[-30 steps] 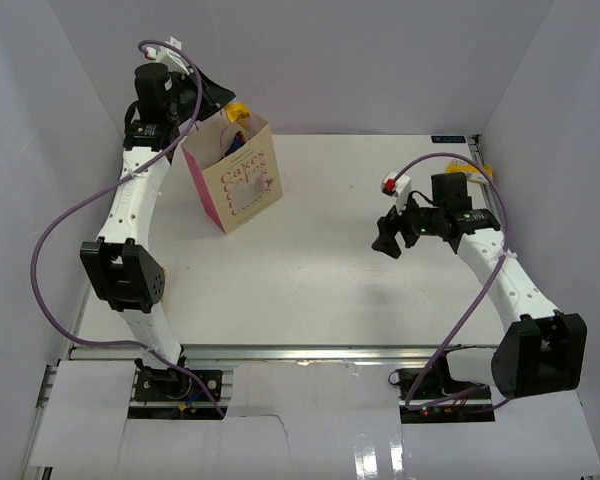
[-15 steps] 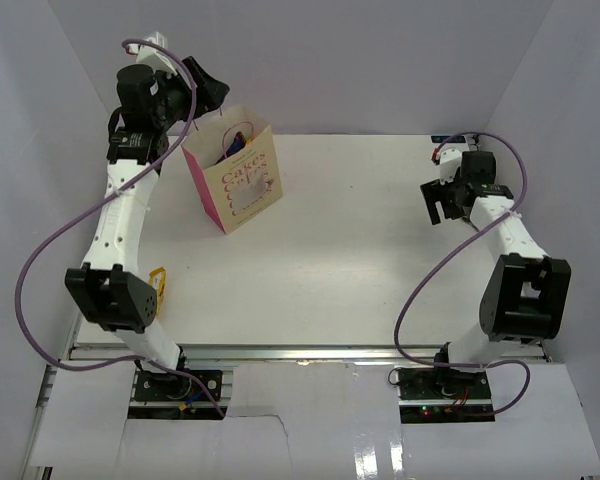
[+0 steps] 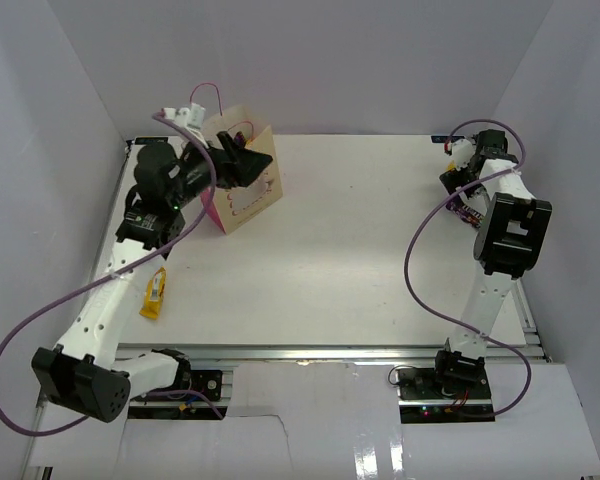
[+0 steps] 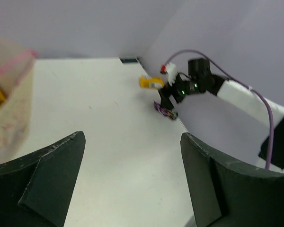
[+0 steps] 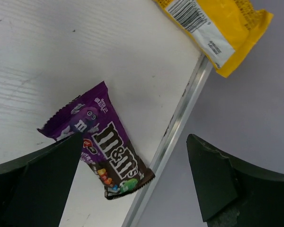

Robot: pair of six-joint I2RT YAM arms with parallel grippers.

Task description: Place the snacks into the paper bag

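The paper bag [image 3: 244, 192] stands upright at the table's far left; its edge shows in the left wrist view [image 4: 9, 99], with something yellow inside. My left gripper [image 3: 238, 160] is open and empty, level with the bag's top on its right side [image 4: 132, 137]. My right gripper [image 3: 458, 182] is open and empty at the far right edge, above a purple-brown M&M's packet [image 5: 106, 153] lying flat by the table rail. A yellow packet [image 5: 213, 21] lies just beyond it. Both also show in the left wrist view, purple [image 4: 164, 110] and yellow [image 4: 150, 82]. A small yellow bar [image 3: 155, 293] lies at the table's left edge.
A metal rail [image 5: 180, 120] runs along the table's right edge, with the grey wall right behind it. Purple cables loop off both arms [image 3: 430, 230]. White walls enclose the table on the left, back and right.
My left gripper swung from behind the bag to its front right. My right arm moved from mid-table to the far right edge. The yellow bar at the left has come into view.
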